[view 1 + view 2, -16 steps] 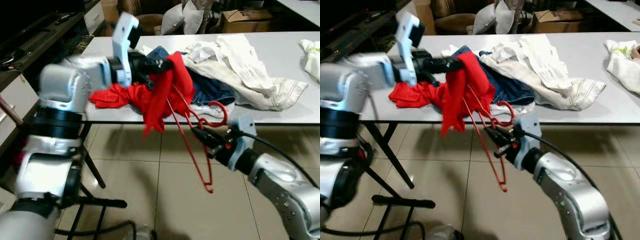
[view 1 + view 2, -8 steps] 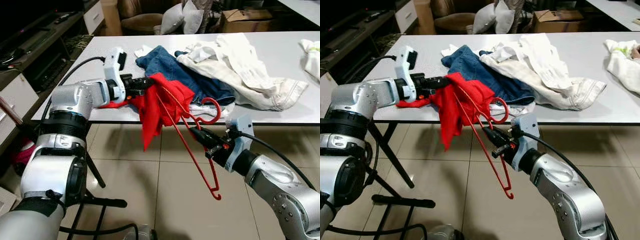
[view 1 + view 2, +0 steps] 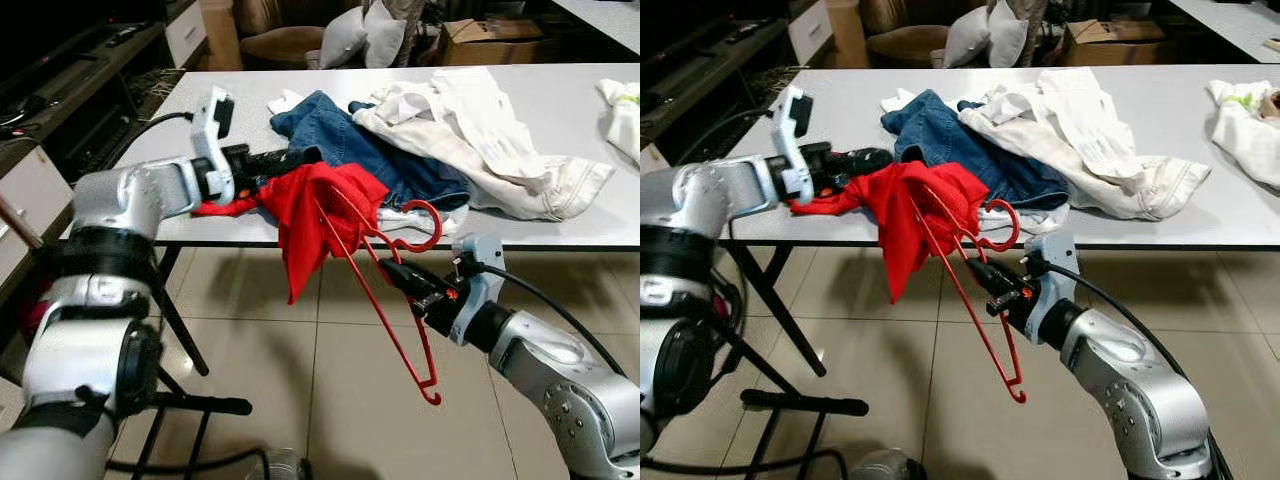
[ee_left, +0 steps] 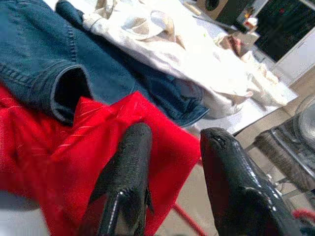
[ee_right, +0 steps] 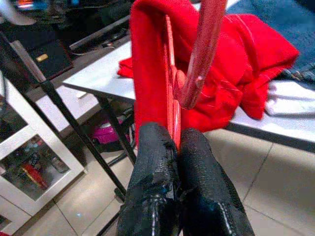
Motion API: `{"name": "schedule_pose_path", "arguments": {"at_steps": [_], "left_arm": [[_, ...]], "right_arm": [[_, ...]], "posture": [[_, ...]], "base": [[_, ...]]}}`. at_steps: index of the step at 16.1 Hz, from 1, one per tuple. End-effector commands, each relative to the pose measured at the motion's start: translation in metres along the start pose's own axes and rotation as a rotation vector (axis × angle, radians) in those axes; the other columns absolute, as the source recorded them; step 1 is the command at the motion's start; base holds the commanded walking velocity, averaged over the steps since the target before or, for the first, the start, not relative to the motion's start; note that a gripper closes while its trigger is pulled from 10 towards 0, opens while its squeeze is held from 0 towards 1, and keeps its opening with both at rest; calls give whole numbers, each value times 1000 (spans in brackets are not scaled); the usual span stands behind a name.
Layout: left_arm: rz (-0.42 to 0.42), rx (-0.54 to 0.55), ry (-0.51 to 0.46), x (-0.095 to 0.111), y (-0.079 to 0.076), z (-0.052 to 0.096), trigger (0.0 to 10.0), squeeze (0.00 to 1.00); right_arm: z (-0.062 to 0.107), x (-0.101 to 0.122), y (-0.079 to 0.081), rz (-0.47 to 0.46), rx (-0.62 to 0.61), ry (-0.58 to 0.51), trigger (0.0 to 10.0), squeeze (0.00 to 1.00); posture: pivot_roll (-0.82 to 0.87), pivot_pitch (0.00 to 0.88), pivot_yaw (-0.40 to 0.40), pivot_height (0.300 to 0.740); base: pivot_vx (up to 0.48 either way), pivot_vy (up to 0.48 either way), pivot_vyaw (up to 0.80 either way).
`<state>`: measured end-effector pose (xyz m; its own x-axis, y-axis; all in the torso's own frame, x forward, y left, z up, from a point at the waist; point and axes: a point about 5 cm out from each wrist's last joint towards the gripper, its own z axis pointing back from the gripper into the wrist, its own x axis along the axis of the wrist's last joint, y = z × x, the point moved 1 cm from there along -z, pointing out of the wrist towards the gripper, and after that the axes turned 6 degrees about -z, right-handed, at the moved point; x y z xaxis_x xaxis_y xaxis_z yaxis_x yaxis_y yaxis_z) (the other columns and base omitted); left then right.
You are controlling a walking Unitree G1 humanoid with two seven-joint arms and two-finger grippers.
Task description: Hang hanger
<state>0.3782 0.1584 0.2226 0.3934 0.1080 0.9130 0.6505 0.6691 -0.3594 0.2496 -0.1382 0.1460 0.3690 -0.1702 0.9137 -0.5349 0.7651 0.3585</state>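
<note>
A red hanger [image 3: 392, 305] slants down in front of the table edge, its hook [image 3: 428, 222] uppermost. My right gripper [image 3: 396, 273] is shut on its thin wire just below the hook, as the right wrist view shows by the fingers [image 5: 155, 162]. A red garment [image 3: 312, 212] drapes over the hanger's upper arm and trails onto the table [image 3: 570, 85]. My left gripper [image 3: 300, 157] hovers just above the garment at the table's front edge, open, with the cloth [image 4: 103, 132] beyond its fingers [image 4: 125, 177].
Blue jeans [image 3: 345, 130] and a heap of white clothes [image 3: 485, 125] lie on the table behind the garment. Another white cloth [image 3: 625, 105] sits at the far right. A black table leg [image 3: 185, 340] stands below left; tiled floor lies under the hanger.
My left gripper has opened, let go of the red garment and drawn back a little to the left. The garment now hangs from the hanger, which has barely moved.
</note>
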Motion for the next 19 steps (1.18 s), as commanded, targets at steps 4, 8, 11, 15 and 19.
{"name": "schedule_pose_path", "arguments": {"at_steps": [4, 8, 11, 15, 19], "left_arm": [[-127, 132, 99, -20, -6, 8, 10000, 1000], [44, 212, 80, -53, -14, -1, 10000, 1000], [80, 258, 66, -69, -17, -9, 10000, 0], [74, 345, 92, -86, -11, -21, 10000, 0], [88, 336, 87, -97, -14, -35, 10000, 0]], "right_arm": [[-1, 7, -4, 8, -1, -21, 10000, 0], [-3, 10, -5, 7, 3, -33, 10000, 0], [-5, 12, -5, 13, 10, -38, 10000, 0], [-4, 13, -3, 19, 14, -45, 10000, 0], [-4, 14, -3, 23, 16, -50, 10000, 0]], "posture": [[18, 0, 72, 723], [23, 0, 69, 723], [20, 0, 72, 723], [6, 0, 76, 723], [3, 0, 77, 723]], "base": [[0, 0, 0], [0, 0, 0], [0, 0, 0], [0, 0, 0], [0, 0, 0]]}}
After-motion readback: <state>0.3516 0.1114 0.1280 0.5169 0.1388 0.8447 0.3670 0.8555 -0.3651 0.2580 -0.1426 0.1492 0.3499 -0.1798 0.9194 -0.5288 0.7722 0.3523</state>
